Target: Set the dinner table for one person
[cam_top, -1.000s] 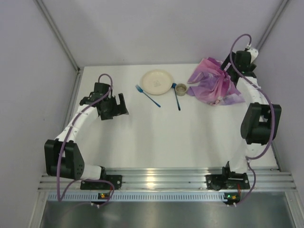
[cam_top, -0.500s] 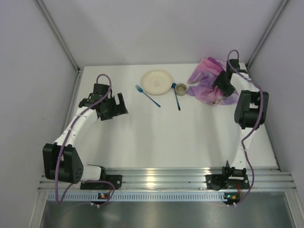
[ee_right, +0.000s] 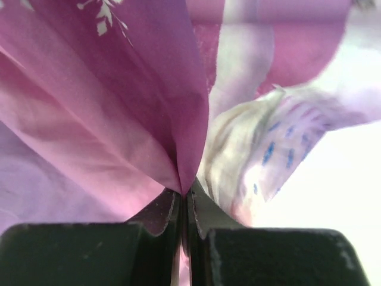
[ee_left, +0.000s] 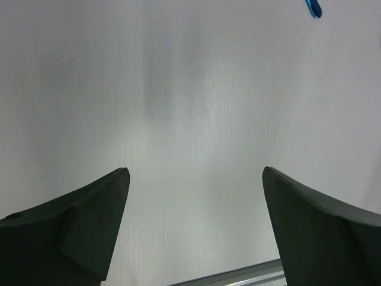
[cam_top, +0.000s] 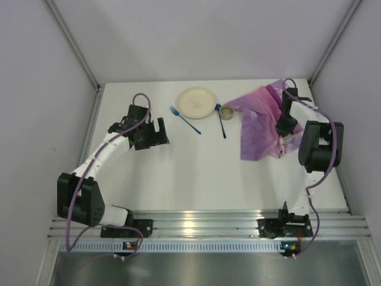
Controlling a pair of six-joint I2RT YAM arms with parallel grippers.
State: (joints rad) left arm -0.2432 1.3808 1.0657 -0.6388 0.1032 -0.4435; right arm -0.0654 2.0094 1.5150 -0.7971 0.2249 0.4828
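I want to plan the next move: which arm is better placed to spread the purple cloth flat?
Probably the right arm: the right gripper is shut on a fold of the purple cloth. The left gripper is open above the bare table, well apart from the cloth.

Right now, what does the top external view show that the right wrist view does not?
Only the top external view shows the plate, the blue fork, the blue spoon, the small cup and the open left tool. Only the right wrist view shows the right tool closed tight on a fold. Both show the purple cloth that it holds.
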